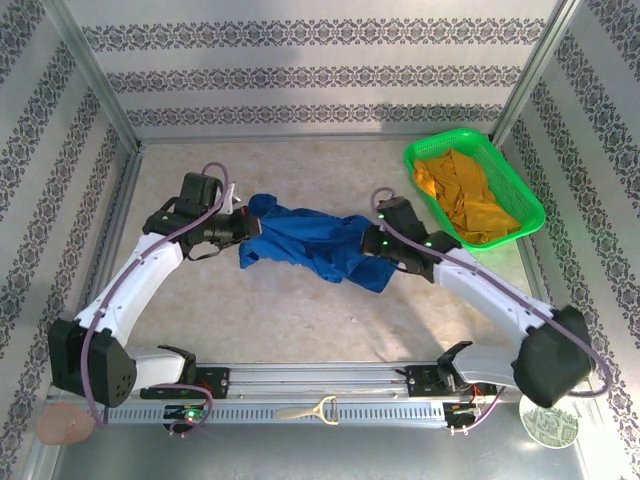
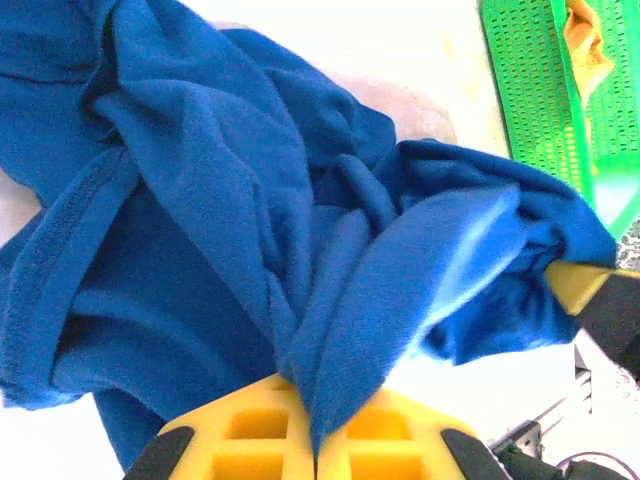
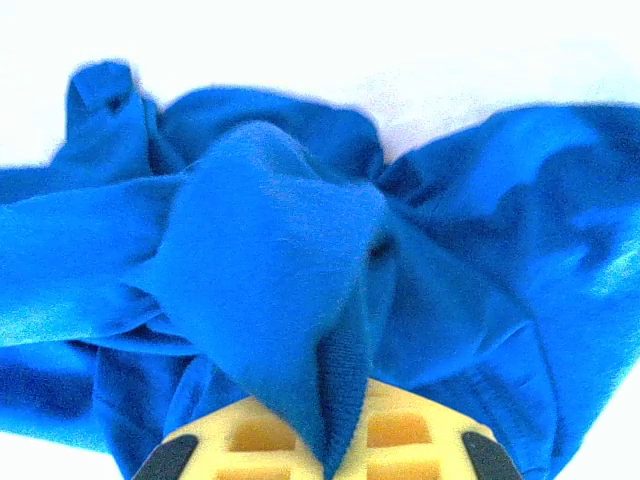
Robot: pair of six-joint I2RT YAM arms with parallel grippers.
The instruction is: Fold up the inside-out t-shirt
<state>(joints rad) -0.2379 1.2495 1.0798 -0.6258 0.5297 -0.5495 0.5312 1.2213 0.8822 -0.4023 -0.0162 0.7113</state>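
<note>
Blue t-shirt (image 1: 305, 240) sits bunched on the worktop (image 1: 300, 320), strung between the arms, and the left gripper (image 1: 243, 226) and right gripper (image 1: 368, 243) each have fingers clamped on a pinch of cloth. Best move, I reckon: draw them apart evenly, spreading it flat before folding, without yanking either pinch loose.

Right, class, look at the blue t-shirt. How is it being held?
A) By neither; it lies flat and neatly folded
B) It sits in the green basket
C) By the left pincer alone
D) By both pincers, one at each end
D: the left pincer and the right pincer are each closed on a fold of the t-shirt, which hangs bunched between them in the top view.
</note>
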